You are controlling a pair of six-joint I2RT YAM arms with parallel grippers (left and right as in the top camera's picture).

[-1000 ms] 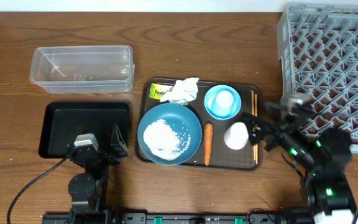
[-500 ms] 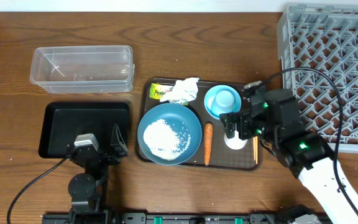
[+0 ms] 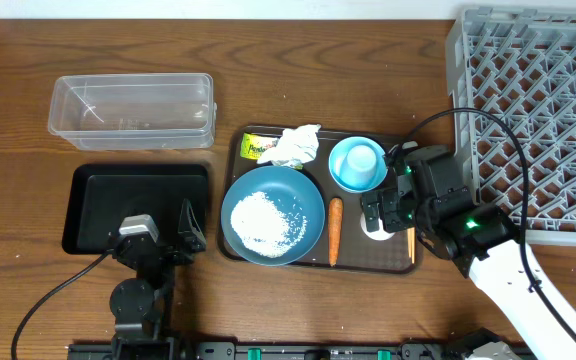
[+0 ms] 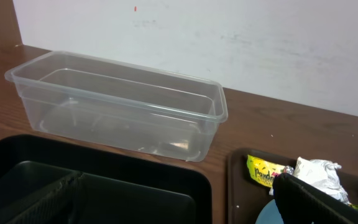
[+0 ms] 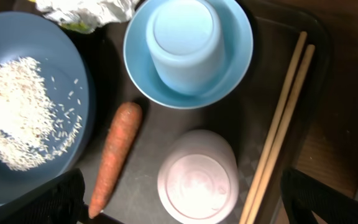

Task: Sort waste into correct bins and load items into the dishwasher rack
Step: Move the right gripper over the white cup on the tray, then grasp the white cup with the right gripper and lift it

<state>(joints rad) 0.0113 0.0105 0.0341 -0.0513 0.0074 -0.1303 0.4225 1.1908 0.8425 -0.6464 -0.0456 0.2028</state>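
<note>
Overhead: right gripper (image 3: 383, 212) spread wide above white cup (image 3: 375, 229) on brown tray (image 3: 353, 250). Left gripper (image 3: 158, 225) also spread, at near edge of black tray (image 3: 98, 190). Rack (image 3: 538, 100) far right on surface (image 3: 368, 60), tub (image 3: 133, 78) behind black tray.

Left wrist: tub ahead, wrapper (image 4: 263, 171) and napkin (image 4: 319, 177) at right.

Right wrist: white cup between carrot (image 5: 112, 158) and chopsticks (image 5: 278, 124), bowl (image 5: 135, 62) just behind, rice (image 5: 17, 112) on plate (image 5: 73, 50).
</note>
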